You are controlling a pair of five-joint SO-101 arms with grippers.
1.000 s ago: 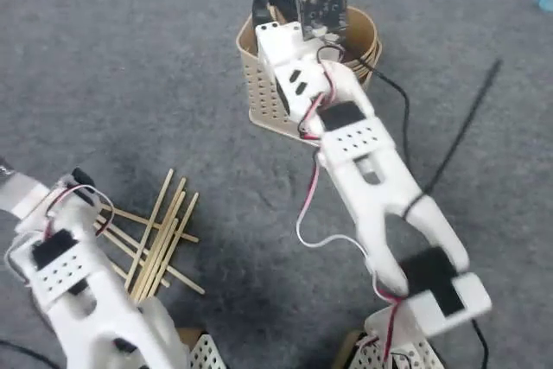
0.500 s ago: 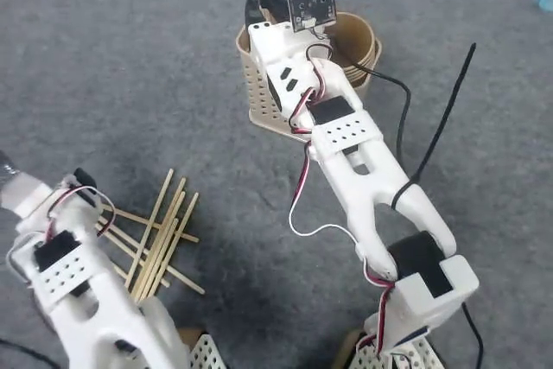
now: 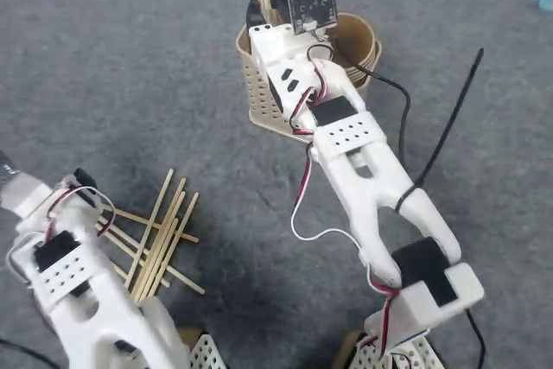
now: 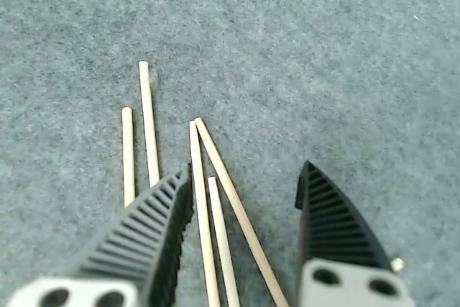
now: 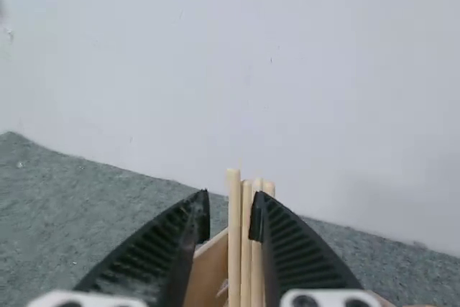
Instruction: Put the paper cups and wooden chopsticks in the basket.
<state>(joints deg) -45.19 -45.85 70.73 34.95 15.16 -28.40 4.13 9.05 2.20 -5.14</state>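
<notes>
Several wooden chopsticks (image 3: 160, 231) lie criss-crossed on the grey carpet at the lower left. My left gripper (image 4: 246, 170) hangs open just above some of them (image 4: 201, 206), touching none. A beige perforated basket (image 3: 263, 97) stands at the back with stacked paper cups (image 3: 359, 41) inside. Over its far left rim, my right gripper (image 3: 259, 10) is held slightly open around upright chopsticks (image 5: 234, 235) that stand in the basket (image 5: 212, 267). There is a gap between one jaw and the nearest stick.
A black cable (image 3: 449, 127) runs across the carpet to the right of the right arm. Perforated arm bases (image 3: 207, 352) sit at the front edge. A white wall rises behind the basket.
The chopstick that stuck up high above the basket has dropped lower into it. The right arm shifted slightly; the left arm kept still.
</notes>
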